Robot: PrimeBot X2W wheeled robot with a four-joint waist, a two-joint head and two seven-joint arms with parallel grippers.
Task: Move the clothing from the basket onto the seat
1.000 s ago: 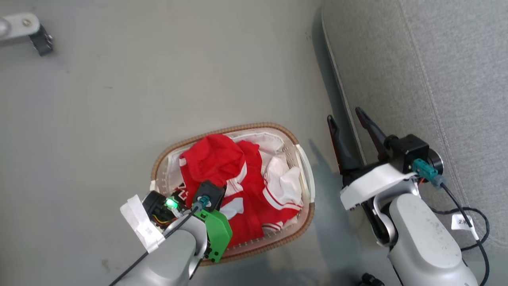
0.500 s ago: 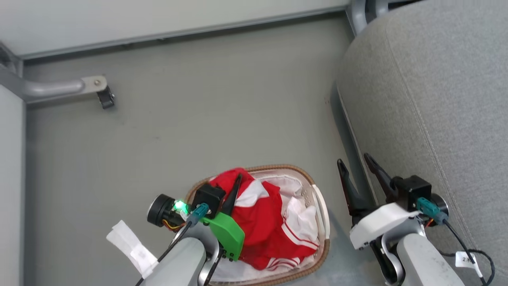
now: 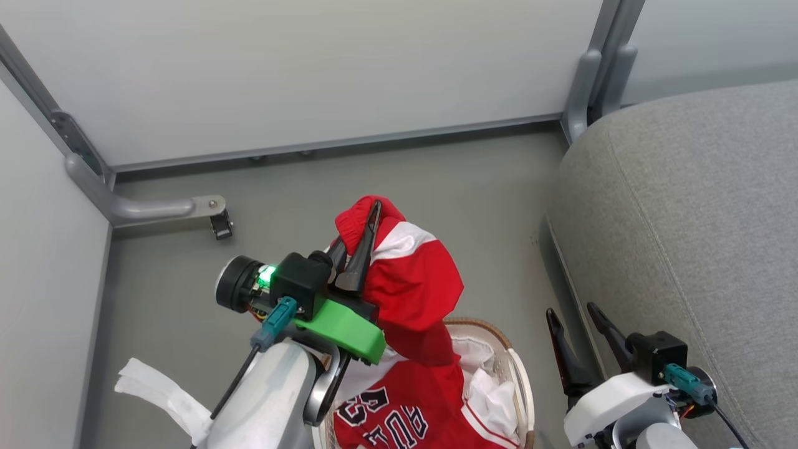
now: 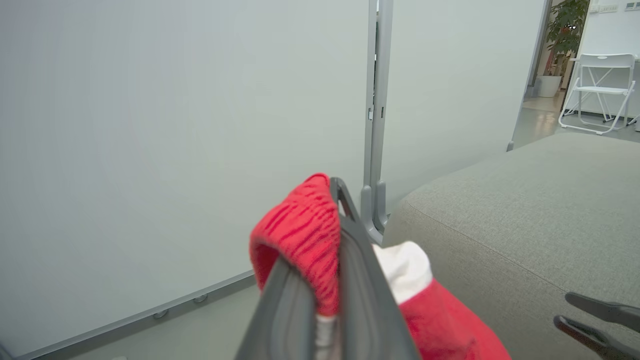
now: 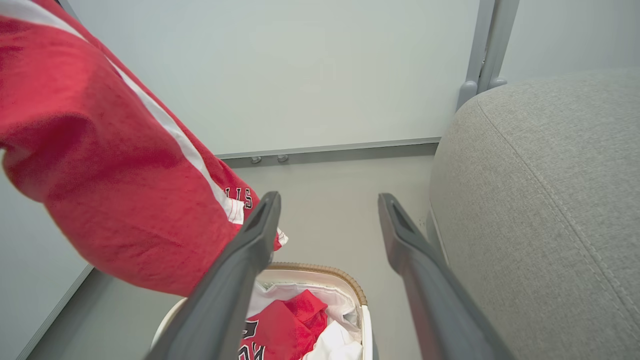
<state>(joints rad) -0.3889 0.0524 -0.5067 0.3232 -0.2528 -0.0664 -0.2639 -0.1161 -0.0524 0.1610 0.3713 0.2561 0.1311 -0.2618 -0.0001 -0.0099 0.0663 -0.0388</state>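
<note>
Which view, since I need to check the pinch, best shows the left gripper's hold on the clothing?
The left wrist view: up close, the left gripper stands shut on a red fold of the clothing. The head view shows that pinch from above, fabric hanging toward the basket. The right wrist view gives the draped fabric.

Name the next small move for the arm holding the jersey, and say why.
Probably lift the left gripper higher: it is shut on the jersey, whose lower part hangs into the basket, likely too low to swing onto the seat at the right.
</note>
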